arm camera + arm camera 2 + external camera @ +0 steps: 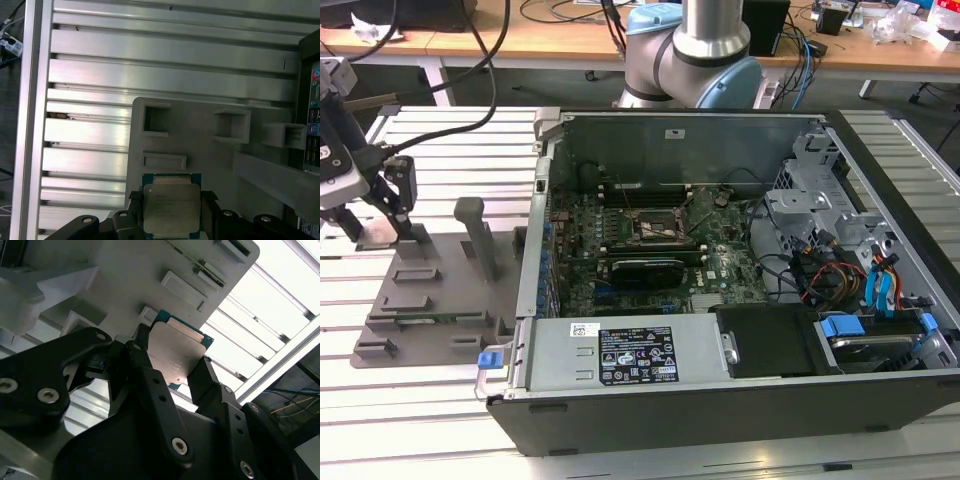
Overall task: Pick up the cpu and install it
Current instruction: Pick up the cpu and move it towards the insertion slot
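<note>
Fingers: We see the gripper's (pixel 175 371) two black fingers (pixel 145 370) pressed against opposite edges of the chip, pinching it between them.
Cpu: The cpu (pixel 177 352), a small flat square chip with a silver-grey metal top and a thin green rim, sits between the fingertips in both wrist views. Its other two edges are free. It is lifted off the surface below.
Nearest edge: A shallow rectangular recess (pixel 164 161) lies just beside one free edge of the chip.
Fixture: A pale grey plastic fixture plate (pixel 200 150) lies under the chip. It carries raised square pockets (pixel 156 119), and a long grey bar (pixel 270 175) runs near one finger.
Open room: A ribbed aluminium table (pixel 150 75) runs on beyond the plate's edge.
Exterior: We see the gripper over the plate's end at the exterior view's left, with a grey upright post (pixel 475 235) near it.
Case: An open black computer case (pixel 670 425) lies just beside the plate, on the exterior view's right.
Socket: The square black-framed socket (pixel 655 228) on the green motherboard (pixel 720 270) is well apart from the chip.
</note>
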You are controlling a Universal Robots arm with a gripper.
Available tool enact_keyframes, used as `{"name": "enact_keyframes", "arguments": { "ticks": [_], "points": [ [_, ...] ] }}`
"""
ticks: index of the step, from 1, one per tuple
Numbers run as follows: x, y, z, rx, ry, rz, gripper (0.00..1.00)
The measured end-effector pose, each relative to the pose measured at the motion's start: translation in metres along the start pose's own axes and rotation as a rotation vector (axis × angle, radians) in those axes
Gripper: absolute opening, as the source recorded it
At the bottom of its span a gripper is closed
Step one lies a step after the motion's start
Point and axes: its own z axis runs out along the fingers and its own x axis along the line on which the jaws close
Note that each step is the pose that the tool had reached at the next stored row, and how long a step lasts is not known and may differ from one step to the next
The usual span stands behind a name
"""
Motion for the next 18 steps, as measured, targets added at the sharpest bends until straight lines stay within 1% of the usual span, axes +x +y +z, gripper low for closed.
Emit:
{"name": "enact_keyframes", "arguments": {
  "ticks": [2,4,6,18],
  "points": [
    [-0.0001,0.0004,-0.0033,0.0,-0.0001,0.0,0.55],
    [-0.0002,0.0005,-0.0049,0.0001,0.0,0.0,0.55],
    [-0.0003,0.0008,-0.0078,0.0,-0.0001,0.0,0.55],
    [-0.0007,0.0023,-0.0188,0.0,-0.0001,0.0,0.55]
  ]
}}
